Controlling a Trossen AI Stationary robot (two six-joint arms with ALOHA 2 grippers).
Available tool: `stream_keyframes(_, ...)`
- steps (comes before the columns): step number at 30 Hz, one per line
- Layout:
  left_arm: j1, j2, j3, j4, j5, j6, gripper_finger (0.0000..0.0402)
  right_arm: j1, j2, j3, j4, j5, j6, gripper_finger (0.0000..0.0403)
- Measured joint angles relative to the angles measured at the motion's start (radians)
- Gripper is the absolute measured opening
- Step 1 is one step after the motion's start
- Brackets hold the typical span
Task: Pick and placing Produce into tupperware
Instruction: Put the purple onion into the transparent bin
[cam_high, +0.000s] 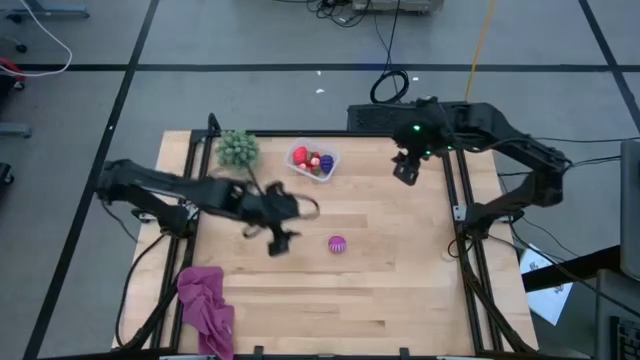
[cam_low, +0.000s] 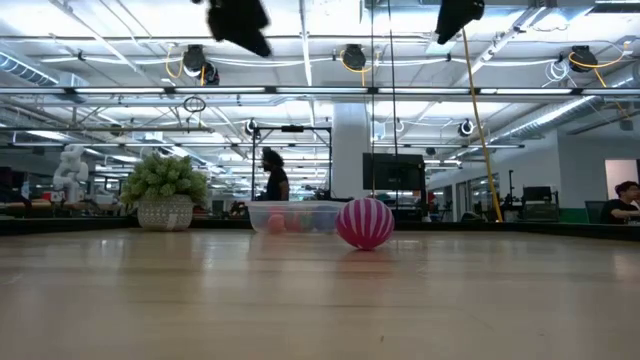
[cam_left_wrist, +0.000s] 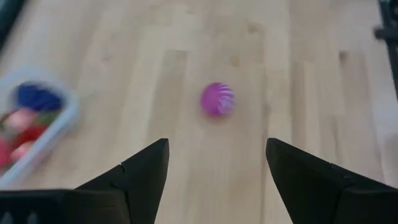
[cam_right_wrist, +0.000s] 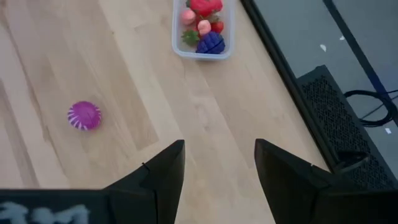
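**The left arm is closest to the last ball**

One piece of toy produce is still out on the counter (cam_high: 400, 290). It is a small round striped ball (cam_high: 337, 244), pink and magenta. It sits alone on the bare wood, near the middle, well apart from everything else.

The clear tub (cam_high: 312, 161) stands farther back on the counter, beside the green plant (cam_high: 238, 149). It already holds other toy pieces, red, pink and blue-purple ones.

The left end effector (cam_high: 277, 238) hangs above the counter with its fingers spread wide and nothing between them. The ball lies just ahead of it, off to the side toward the right arm. In the left wrist view the ball (cam_left_wrist: 217, 99) shows straight ahead, between the lines of the two fingers.

The right end effector (cam_high: 406, 169) waits up high near the back right edge of the counter. It is open and empty too. It is much farther from the ball.

So the left arm looks like the one to get the ball. The ball is round, so it has no long side to line up with. It could roll if a finger bumps it.
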Motion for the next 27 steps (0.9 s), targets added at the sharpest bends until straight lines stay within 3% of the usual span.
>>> stream_keyframes(5, -0.047, 0.188, 0.000, 0.156, 0.000, 0.055, 0.0273, 0.000, -0.094, -0.123, 0.087, 0.000, -0.003, 0.0183)
stream_keyframes(11, -0.023, 0.358, 0.000, 0.268, 0.000, 0.077, 0.0274, 0.000, -0.173, -0.300, 0.160, -0.004, -0.006, 0.0183)
stream_keyframes(20, 0.039, 0.439, 0.000, 0.388, 0.041, 0.101, 0.0273, 0.000, -0.204, -0.489, 0.196, -0.004, -0.006, 0.0183)
stream_keyframes(27, 0.082, 0.492, 0.001, 0.438, 0.116, 0.096, 0.0274, 0.000, -0.204, -0.544, 0.272, -0.007, -0.028, 0.0183)
